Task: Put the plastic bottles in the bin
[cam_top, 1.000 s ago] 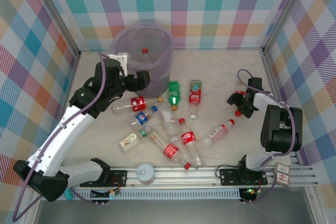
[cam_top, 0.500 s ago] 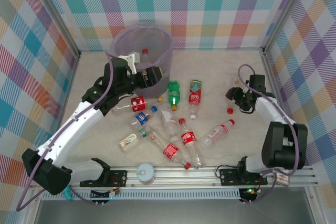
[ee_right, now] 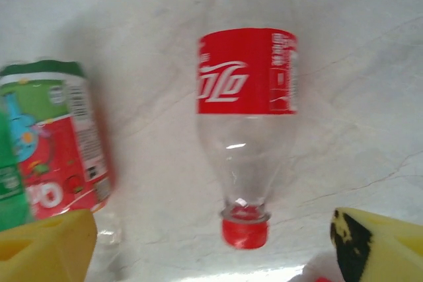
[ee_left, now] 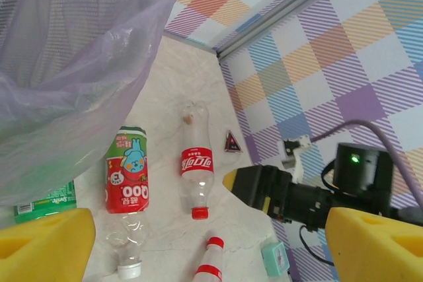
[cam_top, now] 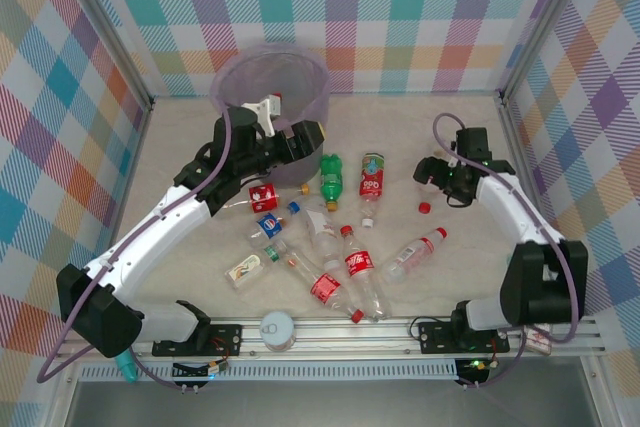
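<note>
Pale marbled tabletop [cam_top: 470, 267]: clear red-label bottle [ee_right: 246, 97] lies flat directly under right claw [cam_top: 428, 170], red/green-label bottle [ee_right: 56, 143] beside it, clear bottle's red cap [cam_top: 424, 208] on. Bottle cluster [cam_top: 345, 267] lies btwn both claws, nearer arm bases. Bin [cam_top: 270, 77] stands by left claw [cam_top: 312, 134].

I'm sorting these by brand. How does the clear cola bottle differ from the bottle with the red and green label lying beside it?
Label: the cola bottle wears a narrow red band; the red-and-green bottle has a taller wrap with a blue cartoon figure.
Cap: the cola bottle's is red, the red-and-green bottle's is white.
Both are clear and lie side by side on the table, caps pointing the same way.
</note>
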Robot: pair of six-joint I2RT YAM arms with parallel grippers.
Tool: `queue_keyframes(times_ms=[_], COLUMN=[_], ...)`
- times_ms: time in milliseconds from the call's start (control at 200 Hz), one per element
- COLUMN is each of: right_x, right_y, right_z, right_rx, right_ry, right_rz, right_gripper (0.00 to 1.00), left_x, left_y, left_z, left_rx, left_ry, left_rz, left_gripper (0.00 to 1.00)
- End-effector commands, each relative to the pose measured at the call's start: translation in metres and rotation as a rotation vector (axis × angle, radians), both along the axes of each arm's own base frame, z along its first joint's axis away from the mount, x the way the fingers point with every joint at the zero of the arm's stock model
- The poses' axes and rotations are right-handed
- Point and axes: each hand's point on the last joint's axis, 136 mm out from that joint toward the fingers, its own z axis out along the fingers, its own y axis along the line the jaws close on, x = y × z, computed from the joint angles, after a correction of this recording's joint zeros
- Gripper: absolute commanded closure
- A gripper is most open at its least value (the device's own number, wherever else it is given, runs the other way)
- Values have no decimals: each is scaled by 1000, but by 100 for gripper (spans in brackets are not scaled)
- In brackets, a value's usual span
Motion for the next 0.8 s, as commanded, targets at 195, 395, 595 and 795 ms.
queue_keyframes(times_ms=[195,395,595,795], right_x=[45,54,49,35], right_y=[-8,-6,-10,-3], right_z=[-62,-79,-66,-27], right_rx=[-74,-64,-95,-75], right_ry=[174,183,154,51], right_rz=[-10,6,28,87], right_gripper=[6,19,37,47], left_x=[-12,-15,-11,-2], left_y=[10,16,14,2], left_z=[13,11,8,5], left_rx=[20,44,49,20], left_ry=[-46,-44,-40,-20], left_rz=[6,23,24,2], left_gripper=[10,10,10,10])
